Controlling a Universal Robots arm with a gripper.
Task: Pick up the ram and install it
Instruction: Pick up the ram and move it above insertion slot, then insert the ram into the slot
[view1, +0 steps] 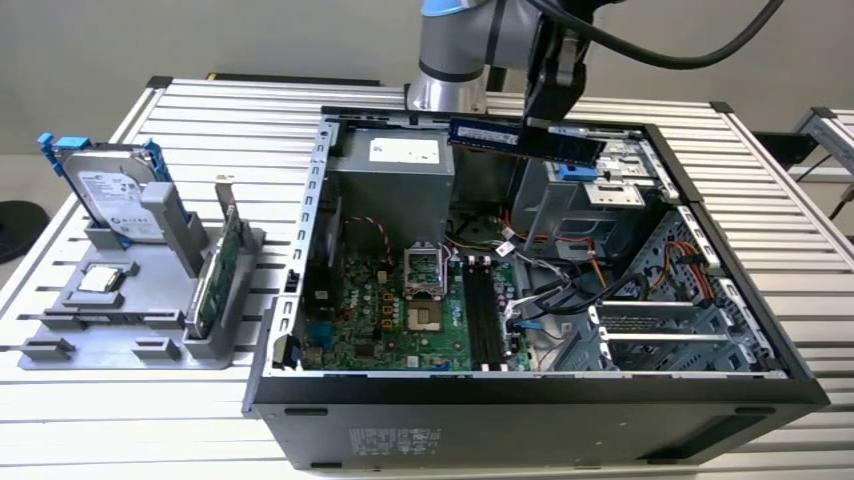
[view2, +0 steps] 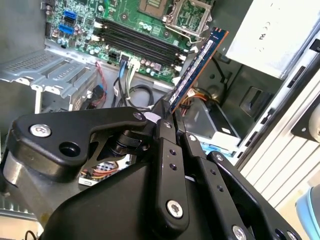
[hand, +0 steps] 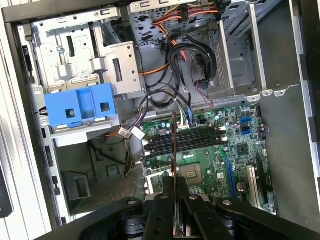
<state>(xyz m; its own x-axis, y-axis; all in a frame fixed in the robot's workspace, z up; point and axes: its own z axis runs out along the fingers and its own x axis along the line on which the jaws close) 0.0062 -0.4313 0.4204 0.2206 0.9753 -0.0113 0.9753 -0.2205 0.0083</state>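
Open computer case (view1: 534, 395) lying on its side on a slatted counter (view1: 200, 105). In the upper middle of the exterior view, the gripper (view1: 545, 122) is clamped on the ram (view1: 501, 135). The ram is held roughly level in the air above the case, well apart from the board. In the first wrist view the ram (hand: 174, 145) shows edge-on over the black slots (hand: 187, 141), apparently crossing them. The flat-sided grasp probably keeps its contact edge free. At the exterior view's left, a grey rack (view1: 80, 315) holds a hard drive (view1: 114, 195) and a green card (view1: 214, 270).
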